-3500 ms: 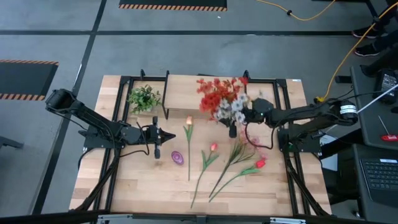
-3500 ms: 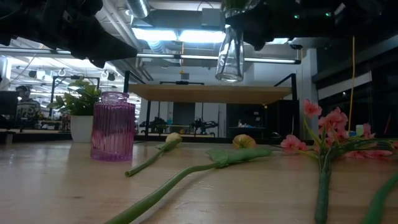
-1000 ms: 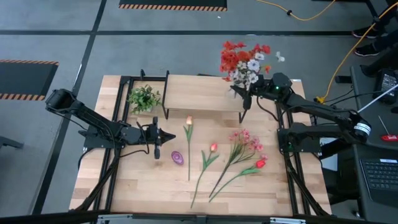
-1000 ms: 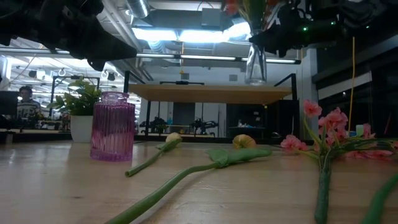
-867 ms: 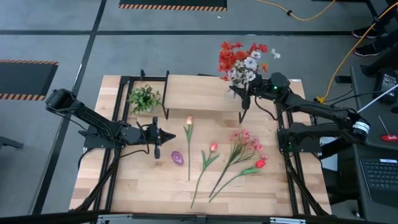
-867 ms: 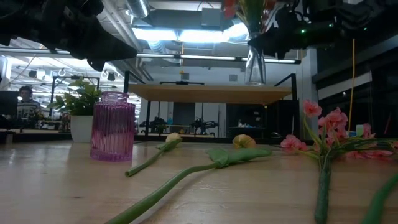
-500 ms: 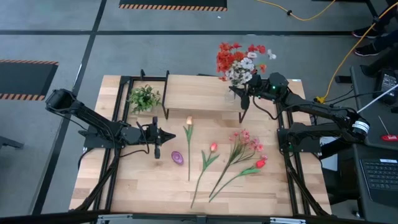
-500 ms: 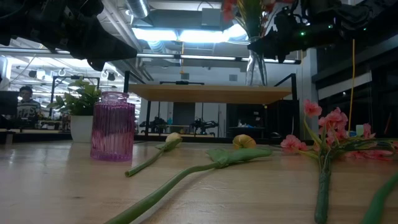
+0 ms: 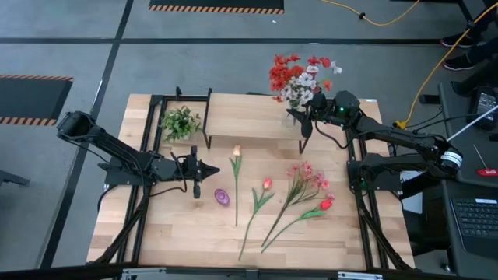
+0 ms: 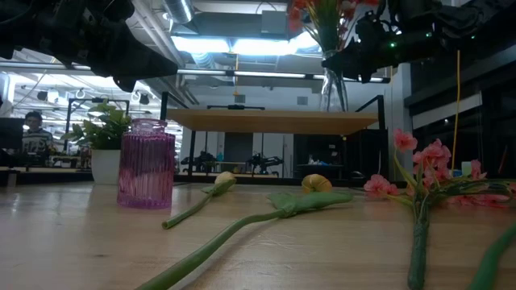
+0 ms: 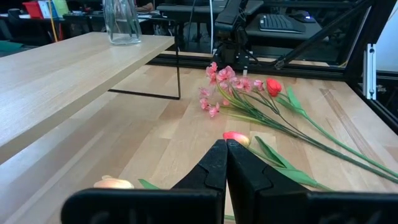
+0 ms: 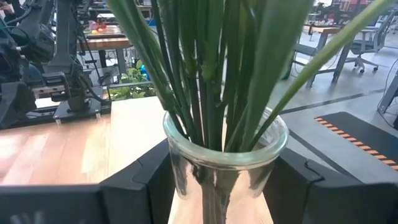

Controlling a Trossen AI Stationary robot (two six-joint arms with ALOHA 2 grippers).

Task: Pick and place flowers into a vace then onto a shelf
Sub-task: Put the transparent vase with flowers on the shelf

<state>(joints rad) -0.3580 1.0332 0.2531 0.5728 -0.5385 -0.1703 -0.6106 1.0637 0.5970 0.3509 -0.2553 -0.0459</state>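
Right tool (image 9: pixel 305 118) is opening around the clear glass vase (image 12: pixel 221 163) of red and white flowers (image 9: pixel 297 76), which has come down since a few seconds back and now sits at the shelf (image 9: pixel 241 117) right end. Left tool (image 9: pixel 196 168) hangs pressed together over the surface (image 9: pixel 179 225), loose tulips (image 9: pixel 236 159) unmoved.

A small green leafy plant (image 9: pixel 180 122) in a white pot (image 10: pixel 106 166) stands at the far left of the light-wood surface (image 9: pixel 171 229), and a ribbed purple glass jar (image 10: pixel 146 163) stands nearer, left of centre. Around the surface runs a black metal frame (image 9: pixel 142 204); the grey floor (image 9: pixel 210 66) beyond carries striped mats (image 9: pixel 34 99) and a yellow cable (image 9: pixel 433 74). A laptop keyboard (image 9: pixel 475 216) sits at the right edge, and a person (image 10: pixel 32 124) shows far back on the left.
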